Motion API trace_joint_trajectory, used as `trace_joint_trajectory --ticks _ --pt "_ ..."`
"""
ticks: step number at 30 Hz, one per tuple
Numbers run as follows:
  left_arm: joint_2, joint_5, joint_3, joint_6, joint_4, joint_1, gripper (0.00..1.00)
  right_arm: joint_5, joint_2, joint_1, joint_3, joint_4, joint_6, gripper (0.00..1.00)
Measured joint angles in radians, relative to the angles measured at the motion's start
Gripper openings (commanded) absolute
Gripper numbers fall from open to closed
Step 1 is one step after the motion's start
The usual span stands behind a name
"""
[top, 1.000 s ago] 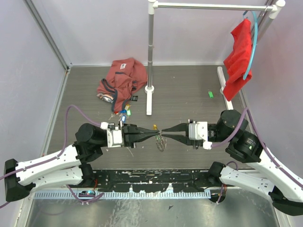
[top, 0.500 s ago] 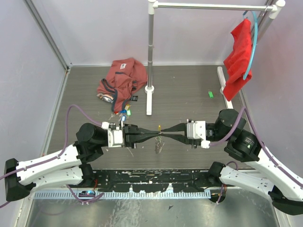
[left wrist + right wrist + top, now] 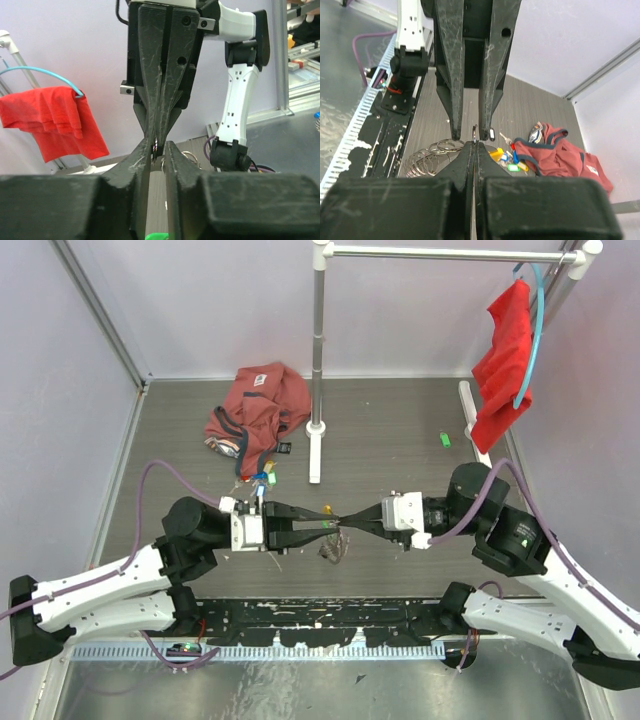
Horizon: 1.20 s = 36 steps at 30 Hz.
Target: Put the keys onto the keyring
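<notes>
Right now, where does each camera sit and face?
Top external: above and behind, looking down on the table; both arms show.
Left wrist: on left arm, facing the right gripper; own fingers below.
Right wrist: on right arm, facing the left gripper; own fingers below.
Shared: wrist views face each other; top and right wrist show the keyring.

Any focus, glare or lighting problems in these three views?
Top external: evenly lit and sharp, shadows soft. Left wrist: the left gripper fills the bottom as a dark, soft-focus mass, while the right gripper beyond is crisp. Right wrist: same dark blur on its own fingers; the keyring behind stays readable.
</notes>
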Motion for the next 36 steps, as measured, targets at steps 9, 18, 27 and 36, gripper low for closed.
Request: trace_joint_trajectory --ticks 9,18,27,36 --pt "-0.011 -0.003 0.113 0.091 -0.264 0.0 0.33 0.078 0.03 0.0 0.048 -0.18 -0.084 0.01" --pt "-0.003 -0.03 0.165 0.173 -0.446 0.0 0.34 0.119 0.03 0.0 0.07 -0.242 -0.119 0.01" --pt "0.027 -0.036 0.166 0.184 -0.475 0.0 0.34 0.118 0.03 0.0 0.07 -0.246 -0.127 0.01" --pt "0.045 -0.05 0.166 0.188 -0.475 0.0 0.31 0.113 0.03 0.0 0.07 -0.245 -0.127 0.01"
